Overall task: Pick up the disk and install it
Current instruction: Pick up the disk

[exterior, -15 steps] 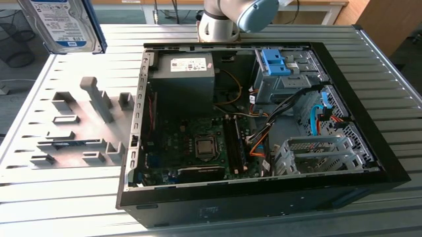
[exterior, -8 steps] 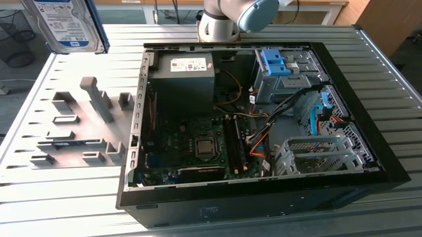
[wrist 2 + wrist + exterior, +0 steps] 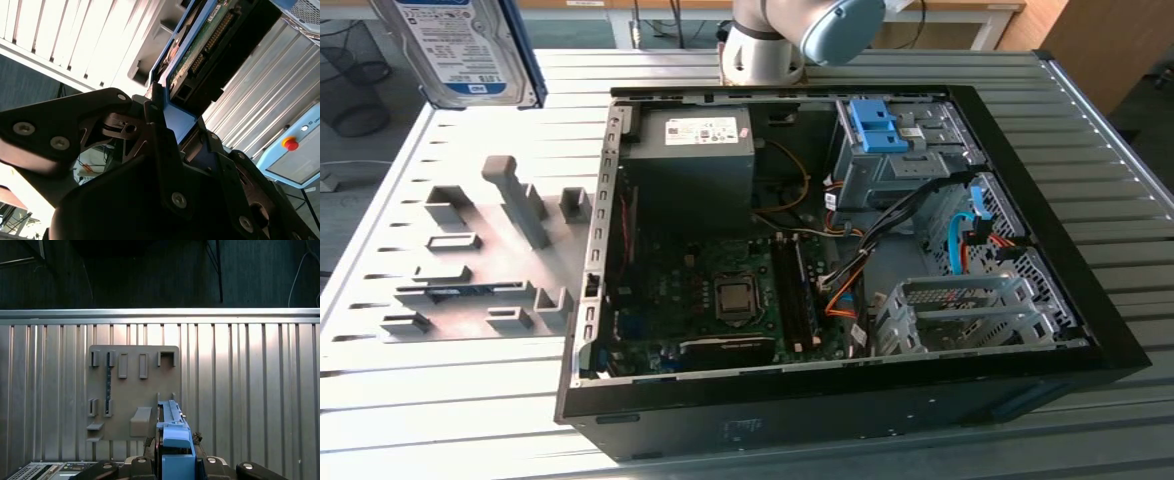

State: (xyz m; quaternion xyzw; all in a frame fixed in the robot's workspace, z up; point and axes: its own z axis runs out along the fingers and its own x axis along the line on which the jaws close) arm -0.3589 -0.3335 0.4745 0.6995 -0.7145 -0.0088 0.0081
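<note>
My pincer (image 3: 172, 122) grips the disk (image 3: 460, 50), held clear of the counter (image 3: 440, 390); fitting it into the open computer case (image 3: 854, 430) remains.

My tool (image 3: 167, 117) is matte black with bright metal screw heads. The disk (image 3: 454, 50) has a silver body, a white-and-blue label and bright blue rails; in the second wrist view its underside is a green circuit board. The counter (image 3: 454, 400) is ribbed silver aluminium, striped light and dark. The fixture plate (image 3: 467, 260) is plain grey. The computer case (image 3: 854, 430) is black. Inside it I note a grey power supply (image 3: 694, 150) with a white sticker, a blue bracket (image 3: 878, 125), orange cables (image 3: 843, 290) and a blue cable (image 3: 955, 235). The button (image 3: 290, 144) is red on yellow.
</note>
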